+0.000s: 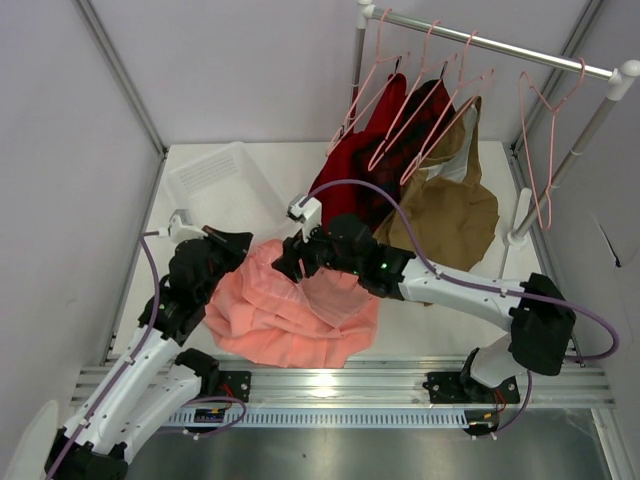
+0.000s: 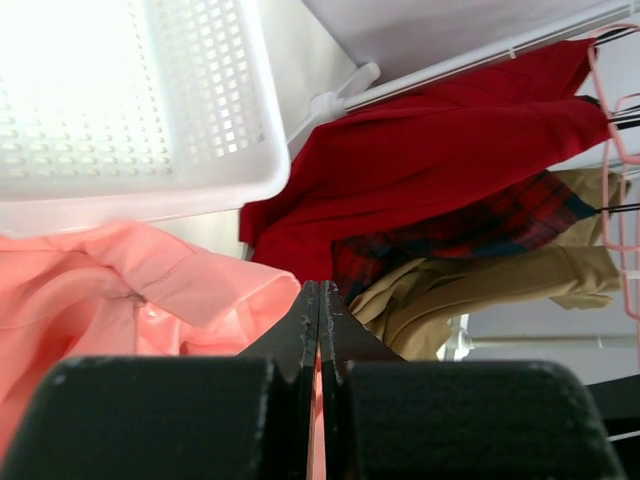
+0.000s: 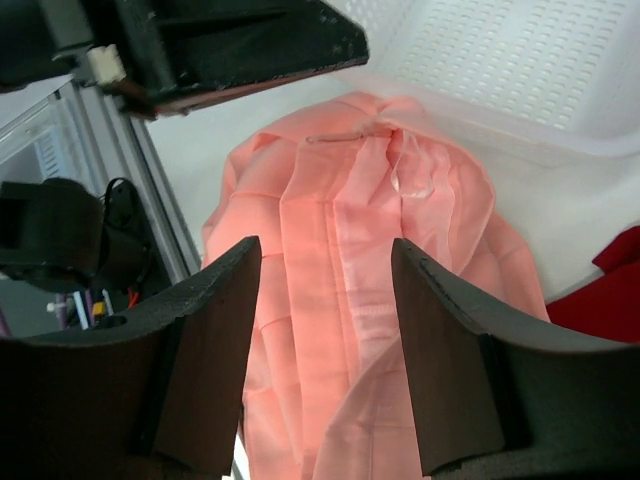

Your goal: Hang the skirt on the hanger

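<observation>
The salmon-pink skirt (image 1: 290,320) lies bunched on the table between the arms. It also shows in the left wrist view (image 2: 120,290) and the right wrist view (image 3: 350,230). My left gripper (image 1: 240,243) is at the skirt's far left edge. Its jaws (image 2: 320,300) are shut, with nothing pinched between them. My right gripper (image 1: 283,265) is open (image 3: 325,270) just above the skirt's folds, holding nothing. An empty pale-pink hanger (image 1: 545,150) hangs at the right end of the rail.
A silver rail (image 1: 500,45) at the back right carries other pink hangers with a dark red garment (image 1: 350,170) and a tan-brown garment (image 1: 450,210). A white perforated basket (image 1: 215,180) stands at the back left. The rail's post foot (image 1: 520,225) is on the right.
</observation>
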Action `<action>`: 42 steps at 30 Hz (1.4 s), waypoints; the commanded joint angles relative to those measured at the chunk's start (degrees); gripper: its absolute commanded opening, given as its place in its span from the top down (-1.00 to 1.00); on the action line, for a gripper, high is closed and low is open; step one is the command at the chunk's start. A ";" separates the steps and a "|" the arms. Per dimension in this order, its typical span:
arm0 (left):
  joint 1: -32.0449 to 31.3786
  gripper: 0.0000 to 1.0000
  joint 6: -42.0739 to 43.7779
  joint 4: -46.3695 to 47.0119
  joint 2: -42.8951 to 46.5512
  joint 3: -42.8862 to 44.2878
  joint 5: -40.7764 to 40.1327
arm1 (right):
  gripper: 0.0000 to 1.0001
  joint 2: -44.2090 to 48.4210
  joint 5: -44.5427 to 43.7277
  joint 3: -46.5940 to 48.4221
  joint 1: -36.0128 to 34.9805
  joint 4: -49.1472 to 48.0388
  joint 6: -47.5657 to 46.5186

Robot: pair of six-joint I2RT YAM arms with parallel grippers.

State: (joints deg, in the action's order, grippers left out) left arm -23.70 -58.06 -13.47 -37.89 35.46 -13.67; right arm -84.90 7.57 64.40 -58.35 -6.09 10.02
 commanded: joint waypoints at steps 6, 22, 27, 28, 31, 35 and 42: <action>0.50 1.00 9.62 -3.22 2.29 2.07 1.97 | -0.12 -4.92 -1.77 2.67 -0.80 -2.61 0.17; 0.50 0.42 12.45 -27.13 6.51 5.76 1.98 | -0.07 -16.34 -22.51 -1.30 -8.36 -16.31 -28.29; 0.59 -0.02 12.18 -26.96 9.67 4.79 3.12 | -0.04 -16.00 -25.06 -2.08 -8.71 -17.99 -30.68; 0.59 -0.07 13.05 -27.04 9.94 4.88 3.99 | -0.04 -15.47 -25.93 -2.43 -8.71 -18.52 -30.50; 0.59 -0.29 16.56 -26.26 9.59 5.06 7.93 | -0.04 -11.44 -26.21 -2.44 -8.89 -16.33 -27.17; 0.59 -0.50 20.35 -24.23 8.63 5.14 11.99 | -0.18 -2.74 -23.40 1.50 -9.33 -6.07 -18.57; 0.59 -0.48 25.72 -19.84 7.65 6.02 19.47 | -0.44 4.66 -30.33 17.84 -8.89 25.04 -3.00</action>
State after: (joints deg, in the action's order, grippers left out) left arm -23.59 -36.75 -37.39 -30.57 39.86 -0.51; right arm -82.85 -18.41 74.81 -67.33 3.73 -1.85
